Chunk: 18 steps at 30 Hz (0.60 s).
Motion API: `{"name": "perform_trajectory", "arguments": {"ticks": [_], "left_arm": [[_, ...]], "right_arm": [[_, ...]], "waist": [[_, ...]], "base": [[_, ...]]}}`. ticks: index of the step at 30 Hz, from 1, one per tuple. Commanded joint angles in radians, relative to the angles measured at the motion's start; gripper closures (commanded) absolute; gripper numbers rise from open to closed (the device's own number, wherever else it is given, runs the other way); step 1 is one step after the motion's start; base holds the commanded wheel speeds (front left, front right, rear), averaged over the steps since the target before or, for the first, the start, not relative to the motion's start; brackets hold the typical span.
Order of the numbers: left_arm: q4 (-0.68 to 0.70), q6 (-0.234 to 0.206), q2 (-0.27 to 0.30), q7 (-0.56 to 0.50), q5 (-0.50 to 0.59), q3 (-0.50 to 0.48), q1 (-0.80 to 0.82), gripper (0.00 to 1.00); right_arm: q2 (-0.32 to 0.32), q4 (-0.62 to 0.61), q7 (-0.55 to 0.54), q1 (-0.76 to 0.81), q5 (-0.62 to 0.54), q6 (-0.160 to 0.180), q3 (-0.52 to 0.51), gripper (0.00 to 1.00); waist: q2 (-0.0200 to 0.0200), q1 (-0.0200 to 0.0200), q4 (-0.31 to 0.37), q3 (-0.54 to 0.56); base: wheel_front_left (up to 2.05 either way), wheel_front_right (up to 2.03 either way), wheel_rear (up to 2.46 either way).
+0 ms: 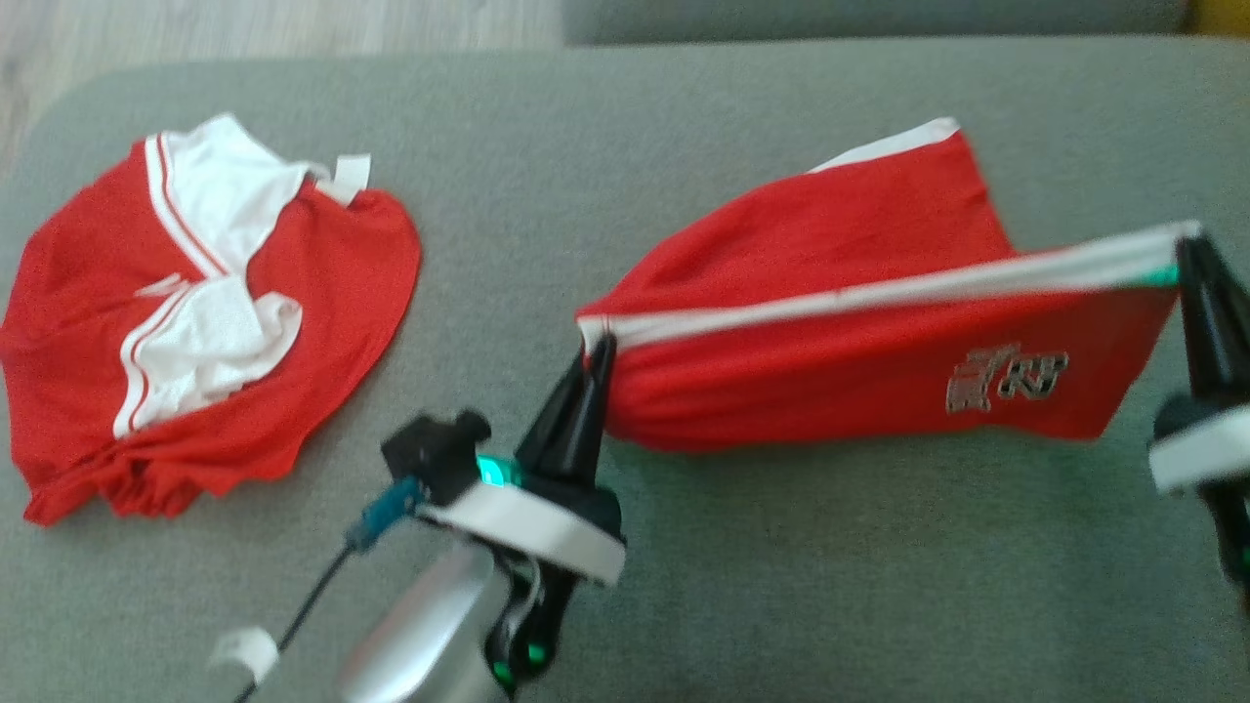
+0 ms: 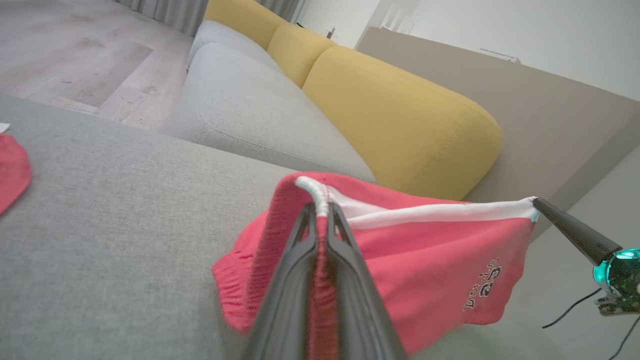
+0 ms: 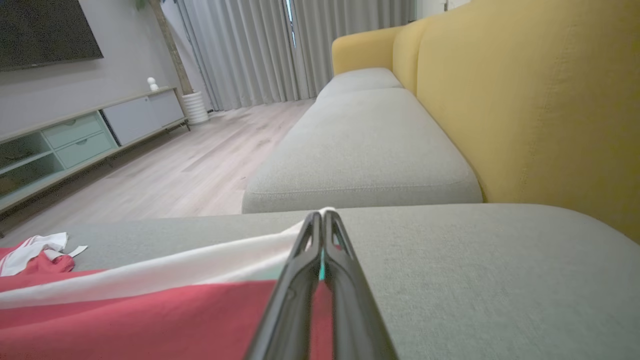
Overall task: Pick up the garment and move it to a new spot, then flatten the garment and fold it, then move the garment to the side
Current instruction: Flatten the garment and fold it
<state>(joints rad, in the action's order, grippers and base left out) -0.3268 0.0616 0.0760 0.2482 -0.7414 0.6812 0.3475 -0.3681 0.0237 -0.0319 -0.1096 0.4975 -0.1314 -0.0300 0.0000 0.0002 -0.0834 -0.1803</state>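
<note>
Left claw (image 1: 598,344) and right claw (image 1: 1189,256) stretch red shorts (image 1: 859,361) taut

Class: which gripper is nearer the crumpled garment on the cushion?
Left. The left gripper sits right of the crumpled garment; the right gripper farther right, across the held garment.

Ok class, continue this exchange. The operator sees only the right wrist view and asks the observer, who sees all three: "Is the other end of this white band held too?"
Observer: Yes. The left gripper has its jaws shut on the white band's other end.
Operator: Any marking on the cloth?
Observer: A silver print sits on the red garment's face toward the robot, nearer the right gripper.
Operator: How does the other piece lie?
Observer: The second garment, red and white, lies crumpled on the grey cushion, to the robot's left.
</note>
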Motion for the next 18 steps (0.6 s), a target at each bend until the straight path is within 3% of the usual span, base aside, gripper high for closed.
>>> {"name": "perform_trajectory", "arguments": {"ticks": [1, 10, 18], "left_arm": [[-0.004, -0.002, -0.009, 0.011, -0.014, -0.043, 0.08, 1.0], [-0.11, 0.007, -0.025, 0.012, -0.073, -0.021, 0.247, 1.0], [-0.178, -0.014, -0.026, 0.013, -0.148, 0.036, 0.372, 0.97]], "right_arm": [[-0.039, 0.017, 0.016, -0.095, -0.004, 0.001, 0.034, 1.0], [-0.074, 0.246, 0.029, -0.364, -0.004, 0.001, 0.131, 1.0], [-0.08, 0.467, 0.07, -0.582, -0.024, 0.001, 0.25, 1.0]], "waist": [[0.0, -0.0002, -0.031, -0.052], [0.0, -0.0002, -0.061, -0.149], [0.0, -0.0002, -0.074, -0.223]], "base": [[0.0, 0.0, 0.0], [0.0, 0.0, 0.0], [0.0, 0.0, 0.0]]}}
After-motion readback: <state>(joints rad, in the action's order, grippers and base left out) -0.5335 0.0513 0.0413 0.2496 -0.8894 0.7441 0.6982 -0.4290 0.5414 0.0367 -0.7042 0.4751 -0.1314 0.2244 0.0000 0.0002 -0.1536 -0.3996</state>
